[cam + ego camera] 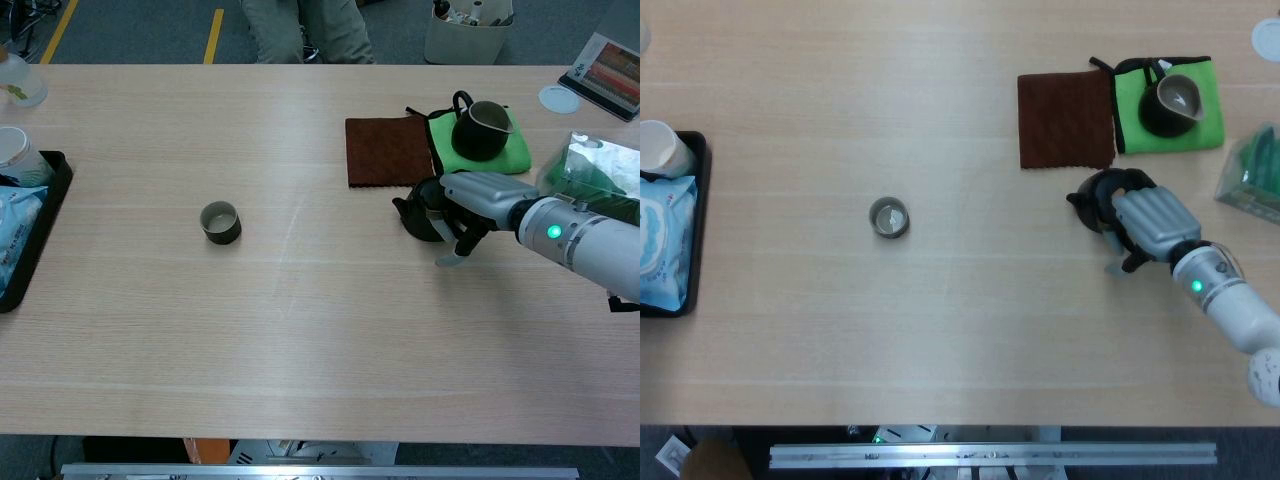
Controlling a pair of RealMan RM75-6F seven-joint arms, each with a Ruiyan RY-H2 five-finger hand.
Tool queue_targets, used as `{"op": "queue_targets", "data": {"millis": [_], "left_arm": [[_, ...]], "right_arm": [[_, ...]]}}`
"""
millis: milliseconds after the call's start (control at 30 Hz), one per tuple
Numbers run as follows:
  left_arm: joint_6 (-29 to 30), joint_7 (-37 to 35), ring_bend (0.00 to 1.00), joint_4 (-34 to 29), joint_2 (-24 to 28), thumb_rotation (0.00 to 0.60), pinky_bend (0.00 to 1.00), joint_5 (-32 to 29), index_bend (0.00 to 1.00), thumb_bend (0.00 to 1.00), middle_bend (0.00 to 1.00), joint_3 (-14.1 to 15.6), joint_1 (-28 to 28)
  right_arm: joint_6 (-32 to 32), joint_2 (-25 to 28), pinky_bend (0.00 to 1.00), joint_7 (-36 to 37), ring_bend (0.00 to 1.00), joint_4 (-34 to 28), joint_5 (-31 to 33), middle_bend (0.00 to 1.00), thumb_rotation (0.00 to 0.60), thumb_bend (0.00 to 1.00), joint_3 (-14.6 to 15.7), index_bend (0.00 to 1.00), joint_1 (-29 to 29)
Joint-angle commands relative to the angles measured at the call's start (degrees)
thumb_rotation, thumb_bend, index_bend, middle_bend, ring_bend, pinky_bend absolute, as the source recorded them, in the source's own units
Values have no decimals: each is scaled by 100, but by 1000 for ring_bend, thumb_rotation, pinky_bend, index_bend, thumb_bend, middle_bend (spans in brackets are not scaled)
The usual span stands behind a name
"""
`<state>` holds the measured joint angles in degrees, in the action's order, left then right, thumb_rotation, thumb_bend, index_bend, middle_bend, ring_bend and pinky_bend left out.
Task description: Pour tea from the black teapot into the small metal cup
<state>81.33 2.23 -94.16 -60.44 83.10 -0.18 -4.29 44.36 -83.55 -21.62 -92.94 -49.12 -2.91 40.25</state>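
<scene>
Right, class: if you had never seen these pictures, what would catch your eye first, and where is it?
The right robot hand, silver with a green light on its wrist, reaches over the black teapot at the table's right side. Behind it, a bright green cloth bearing a dark pitcher lies beside a brown cloth. The small metal cup stands alone, far off to the left.

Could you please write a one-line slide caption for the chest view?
Right hand closes around black teapot, with the small metal cup waiting across the table.

Teapot point(1097, 199) under the right robot hand point(1152, 225), right of the cup point(888, 217); cloths point(1065, 120) behind it on the surface point(960, 330).
</scene>
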Motion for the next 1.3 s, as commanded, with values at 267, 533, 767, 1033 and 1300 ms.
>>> {"op": "queue_targets", "data": {"millis": [267,533,767,1033,1300], "left_arm": [[6,101,90,-84,12,600,84,-36,99,416,125,-22,3],[-36,201,90,-150,-27,600,84,-27,99,417,131,-37,-40],[-4,227,90,-190,-29,600,84,-16,99,417,134,-46,-35],[92,188,90,-200,-46,600,84,28,109,417,142,-59,-5],[148,154,91,-202,-50,600,84,84,110,416,145,-51,16]], "right_arm": [[-577,124,100,875,895,422,-30,877,600,55,-398,844,227],[-746,451,100,1315,895,300,-298,878,600,54,-634,847,357],[-875,612,100,1584,897,253,-461,880,600,52,-726,851,470],[-800,732,100,1717,902,72,-574,886,600,15,-783,863,569],[-404,887,126,1746,925,-230,-655,906,600,0,-805,905,504]]}}
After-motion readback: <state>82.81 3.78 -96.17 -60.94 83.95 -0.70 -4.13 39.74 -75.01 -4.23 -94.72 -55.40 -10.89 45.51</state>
